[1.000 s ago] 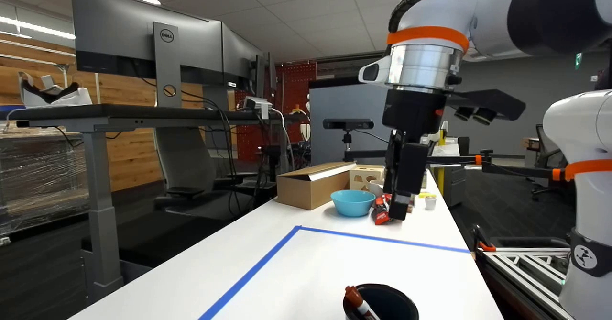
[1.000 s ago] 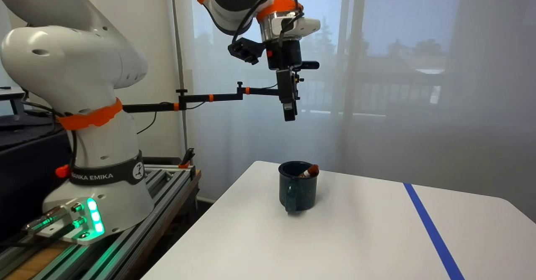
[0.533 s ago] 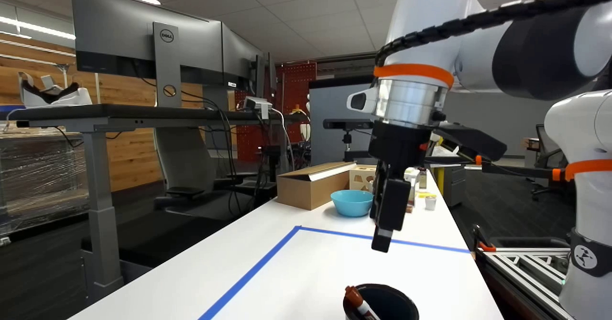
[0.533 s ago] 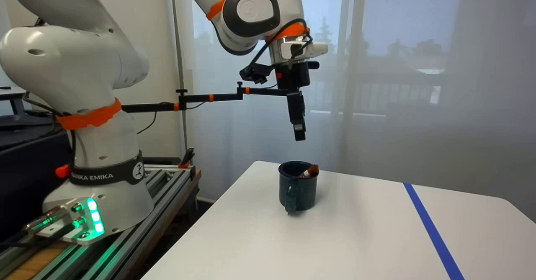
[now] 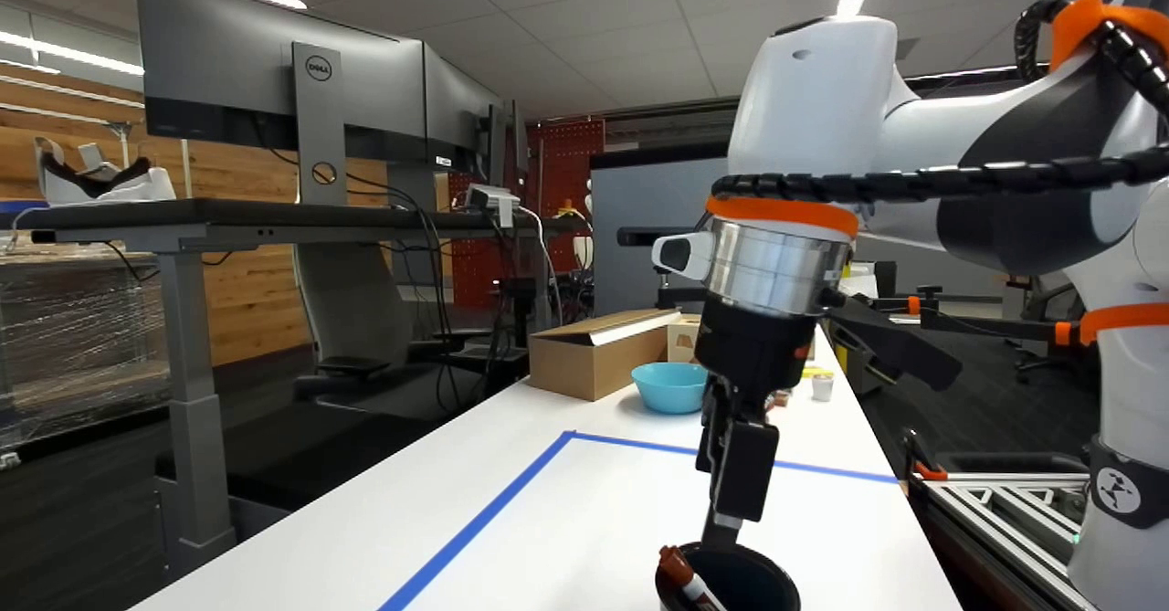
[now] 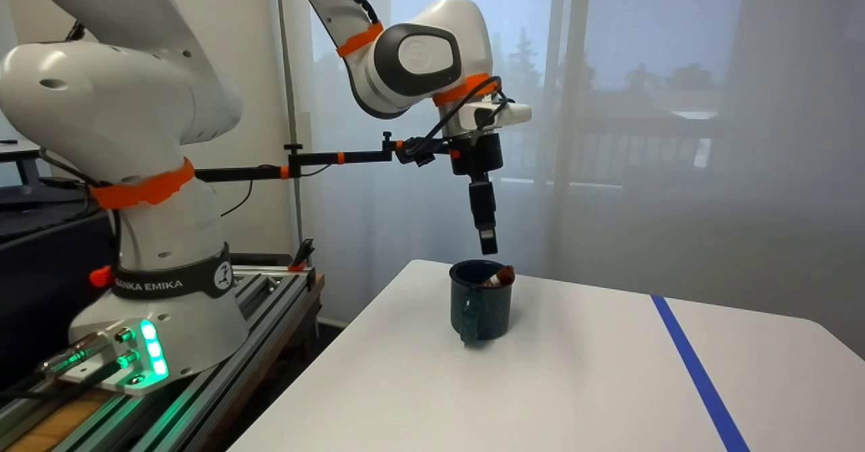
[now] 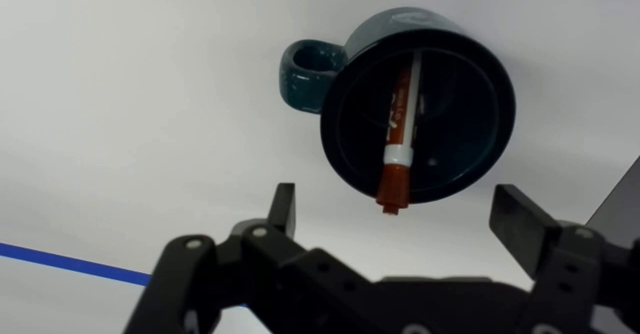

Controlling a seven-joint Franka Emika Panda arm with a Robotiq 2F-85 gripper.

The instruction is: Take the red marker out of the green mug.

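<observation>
Down comes the gripper [image 7: 392, 197], lower than a second ago and now near the green mug [image 6: 492, 311] that sits below centre in an exterior view, jaws spread wide on nothing. Right of centre in the wrist view, the red marker [image 7: 401, 129] leans inside the mug, cap [image 7: 394, 185] poking past the rim (an inviting target!). The grasp looks close.

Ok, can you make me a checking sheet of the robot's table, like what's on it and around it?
Surface: white table with blue tape.
Job's things: red marker leans inside the green mug, its cap past the rim.
Clutter: blue bowl and cardboard box farther along; some things partly hidden.
Hand: open above the mug, holding nothing.
Cables: black cable runs along the arm.
Surroundings: monitors on a desk, an office chair.
</observation>
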